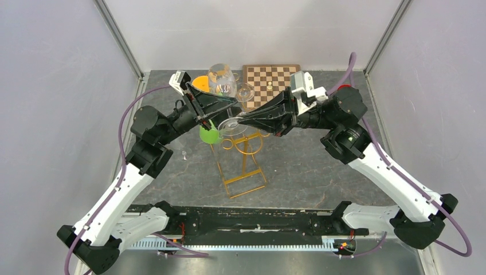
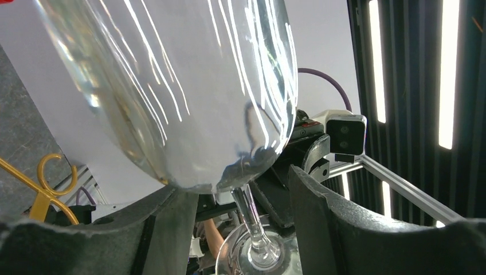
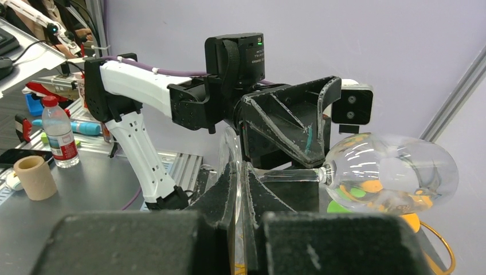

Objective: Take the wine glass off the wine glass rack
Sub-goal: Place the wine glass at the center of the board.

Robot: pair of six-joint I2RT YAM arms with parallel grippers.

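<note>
The clear wine glass [image 1: 222, 80] lies tilted on its side in the air, bowl toward the back, above the top of the gold wire wine glass rack [image 1: 243, 169]. My right gripper [image 1: 240, 120] is shut on the rim of the glass's foot; in the right wrist view [image 3: 239, 169] the thin disc sits pinched between the pads, with the bowl [image 3: 390, 172] out to the right. My left gripper [image 1: 226, 106] is open around the stem. In the left wrist view [image 2: 238, 183] the stem [image 2: 247, 209] stands between the fingers with gaps on both sides, and the bowl [image 2: 172, 86] fills the frame.
A wooden chessboard [image 1: 269, 83] with a small pale piece [image 1: 269, 86] lies at the back right. An orange object [image 1: 200, 83] and a green object [image 1: 210, 135] sit left of the rack. Gold scrolls show in the wrist views [image 2: 49, 183] [image 3: 441, 246]. Grey walls enclose the table.
</note>
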